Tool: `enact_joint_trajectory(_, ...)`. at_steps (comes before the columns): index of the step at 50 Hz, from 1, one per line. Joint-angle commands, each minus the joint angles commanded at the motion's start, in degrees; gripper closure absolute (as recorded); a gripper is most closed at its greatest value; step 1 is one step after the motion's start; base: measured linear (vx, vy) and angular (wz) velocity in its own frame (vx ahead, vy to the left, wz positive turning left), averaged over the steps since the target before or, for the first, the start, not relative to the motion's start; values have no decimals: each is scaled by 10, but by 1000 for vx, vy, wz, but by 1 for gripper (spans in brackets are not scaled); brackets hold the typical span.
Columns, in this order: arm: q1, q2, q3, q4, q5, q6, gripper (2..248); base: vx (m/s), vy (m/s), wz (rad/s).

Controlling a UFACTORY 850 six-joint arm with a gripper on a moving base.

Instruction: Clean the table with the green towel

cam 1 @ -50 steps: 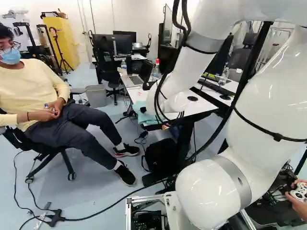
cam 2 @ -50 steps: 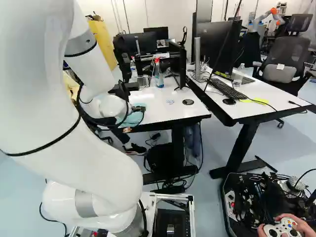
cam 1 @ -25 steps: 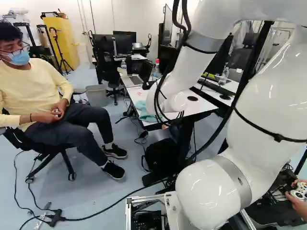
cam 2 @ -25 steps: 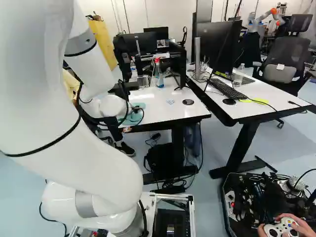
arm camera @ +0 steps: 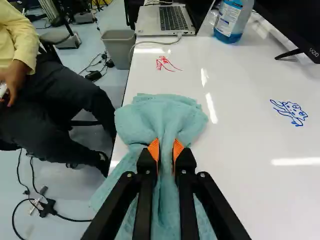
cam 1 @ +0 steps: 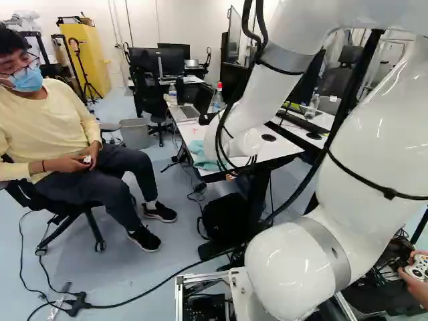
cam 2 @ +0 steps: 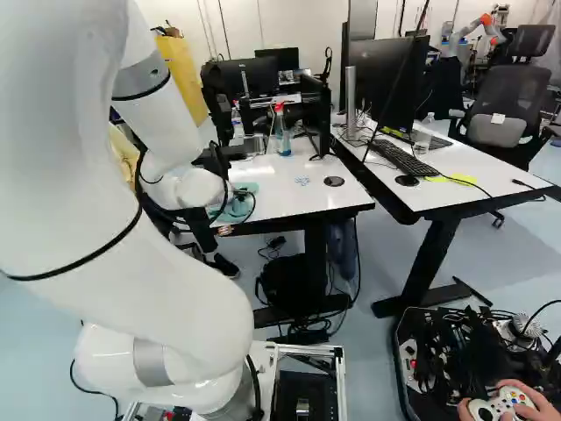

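Note:
In the right base view my gripper (cam 2: 242, 195) is a small dark shape at the green towel (cam 2: 237, 209), partly hidden by the arm and cables. The wrist view shows the gripper (arm camera: 166, 155) shut on the towel (arm camera: 160, 115), with a bunched fold pinched between the orange pads. Cloth spreads ahead of the fingers and beneath them, over the edge of the white table (arm camera: 230, 175). A red scribble (arm camera: 166, 63) lies ahead of the towel, and a blue scribble (arm camera: 290, 111) is off to one side.
A laptop (arm camera: 167, 20), a spray bottle (arm camera: 231, 20) and a monitor (arm camera: 295, 25) stand on the table beyond the towel. A seated person is close beside the table edge. A second desk (cam 2: 438, 189) with a keyboard (cam 2: 403, 159) adjoins it.
The fingers have shut on the towel; a dark fingertip seen over the cloth in the left base view no longer shows. The seated person's feet have moved back from the table.

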Motion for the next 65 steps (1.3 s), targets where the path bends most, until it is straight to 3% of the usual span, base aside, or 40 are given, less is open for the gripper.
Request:
enact_joint_trajectory(27, -20, 50, 7, 0, -8, 0, 199, 0, 0, 0)
enact_joint_trajectory(65, -100, 136, 28, 0, -57, 0, 199, 0, 0, 0)
